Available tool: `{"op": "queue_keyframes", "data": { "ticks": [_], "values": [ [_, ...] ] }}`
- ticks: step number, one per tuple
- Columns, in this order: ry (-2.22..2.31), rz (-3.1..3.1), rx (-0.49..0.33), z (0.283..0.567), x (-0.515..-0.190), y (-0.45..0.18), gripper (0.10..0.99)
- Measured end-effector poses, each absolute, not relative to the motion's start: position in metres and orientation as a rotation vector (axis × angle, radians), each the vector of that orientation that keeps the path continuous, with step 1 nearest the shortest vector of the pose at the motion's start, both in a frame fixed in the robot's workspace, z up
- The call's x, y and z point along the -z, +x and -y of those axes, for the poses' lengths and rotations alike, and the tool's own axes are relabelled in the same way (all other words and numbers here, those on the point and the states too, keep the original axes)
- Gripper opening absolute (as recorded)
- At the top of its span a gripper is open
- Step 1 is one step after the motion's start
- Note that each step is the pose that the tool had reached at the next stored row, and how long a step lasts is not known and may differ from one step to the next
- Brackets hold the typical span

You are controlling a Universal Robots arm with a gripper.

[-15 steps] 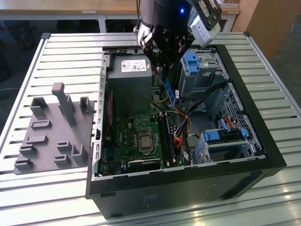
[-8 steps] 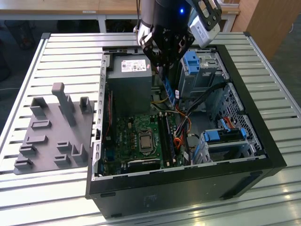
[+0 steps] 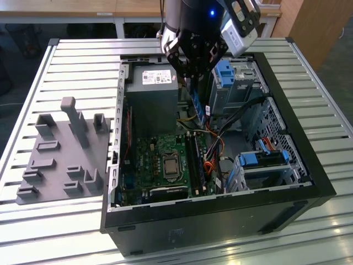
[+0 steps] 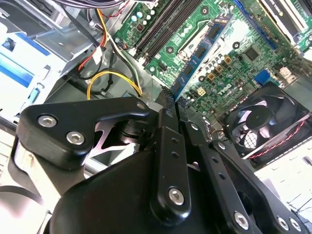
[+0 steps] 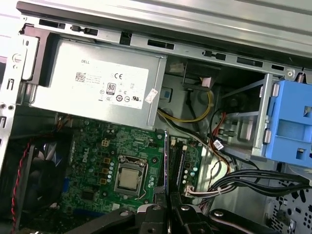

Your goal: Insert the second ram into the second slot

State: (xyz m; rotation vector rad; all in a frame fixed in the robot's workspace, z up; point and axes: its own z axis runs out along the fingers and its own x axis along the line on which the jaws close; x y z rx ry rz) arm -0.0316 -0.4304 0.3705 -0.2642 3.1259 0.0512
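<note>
The open black metal computer case [image 3: 220, 223] on the slatted table [image 3: 71, 66] holds a green motherboard [image 3: 149, 157], a grey power-supply box [image 3: 151, 94] and loose cables. Above that motherboard the black claw [image 3: 193, 77] pinches the thin dark blue ram stick [image 4: 201, 52] by one end, the stick hanging over the black memory slots [image 3: 193, 152] and not seated in them.

An open black computer case [image 3: 220, 218] lies on a slatted metal table [image 3: 71, 61]. Inside it sits a grey power supply [image 3: 150, 96] with a white label. In the exterior view, the green motherboard [image 3: 144, 152] with its square processor socket [image 3: 169, 164] lies just in front of the power supply. To the exterior view's right of the power supply stands a blue drive-bay clip [image 3: 227, 72], with yellow cables [image 5: 195, 114] between them. Well to the exterior view's left of the power supply, outside the case, rests a grey moulded fixture [image 3: 60, 154].
</note>
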Motion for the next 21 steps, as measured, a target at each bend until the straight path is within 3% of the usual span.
{"op": "queue_keyframes", "data": {
  "ticks": [21],
  "values": [
    [-0.108, -3.134, -0.047, 0.4373, -0.3674, -0.0314, 0.137]
  ]
}}
